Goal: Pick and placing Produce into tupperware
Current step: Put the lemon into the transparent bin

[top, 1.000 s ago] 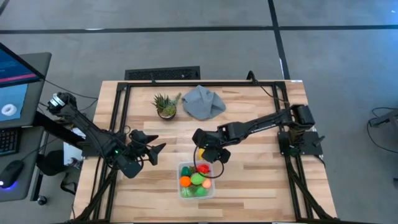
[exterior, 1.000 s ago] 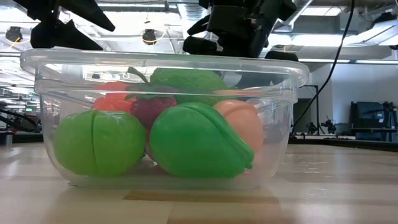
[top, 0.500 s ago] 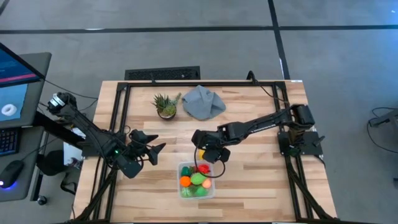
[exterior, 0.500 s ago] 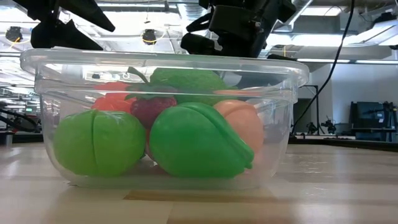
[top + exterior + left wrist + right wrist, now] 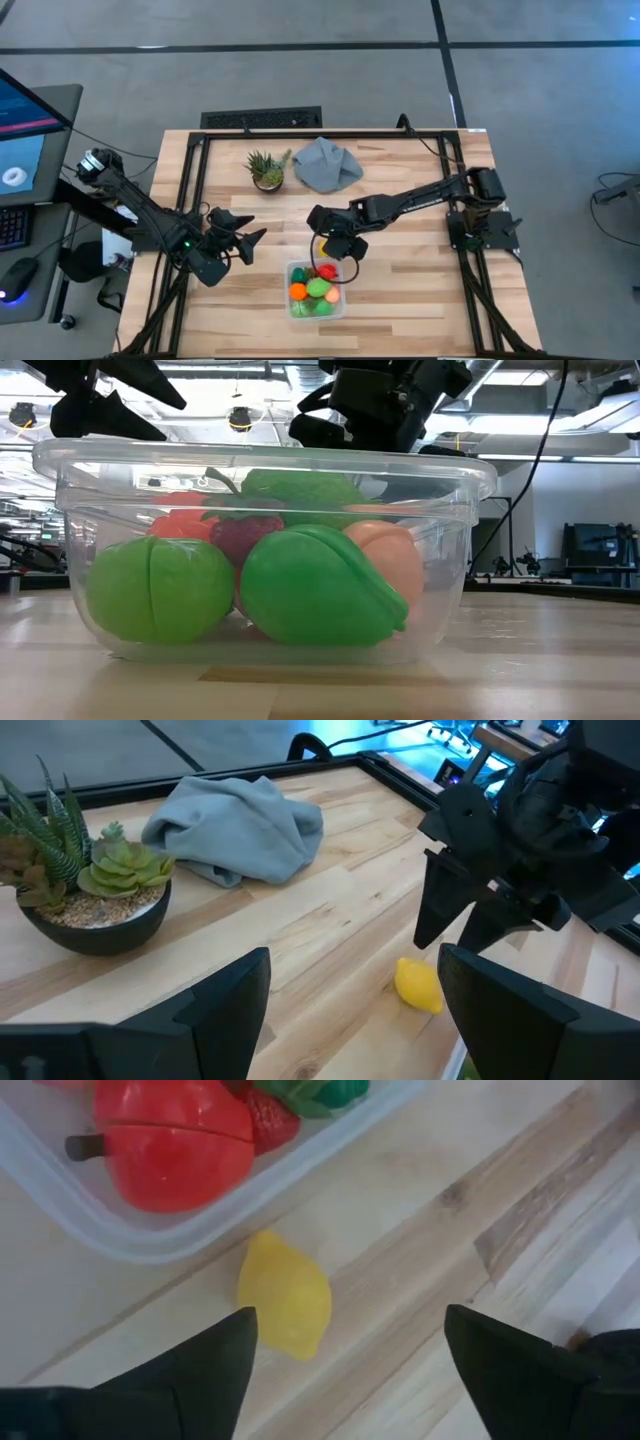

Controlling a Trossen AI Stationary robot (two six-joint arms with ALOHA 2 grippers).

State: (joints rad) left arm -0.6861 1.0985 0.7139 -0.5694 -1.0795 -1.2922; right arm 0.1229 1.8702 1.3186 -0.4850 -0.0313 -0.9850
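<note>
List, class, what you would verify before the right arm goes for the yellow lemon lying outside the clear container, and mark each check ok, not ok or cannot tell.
1. Right gripper open and empty: ok; its fingers are spread.
2. Lemon free on the table, just outside the tupperware wall: ok; whether it touches the wall: cannot tell.
3. Lemon centred between the right fingers: not ok; in the right wrist view it sits nearer one finger.
4. Left gripper out of the way: ok; it is open, off to the container's left.
5. Room in the tupperware for one more piece: cannot tell; the produce already piles near the rim.
</note>
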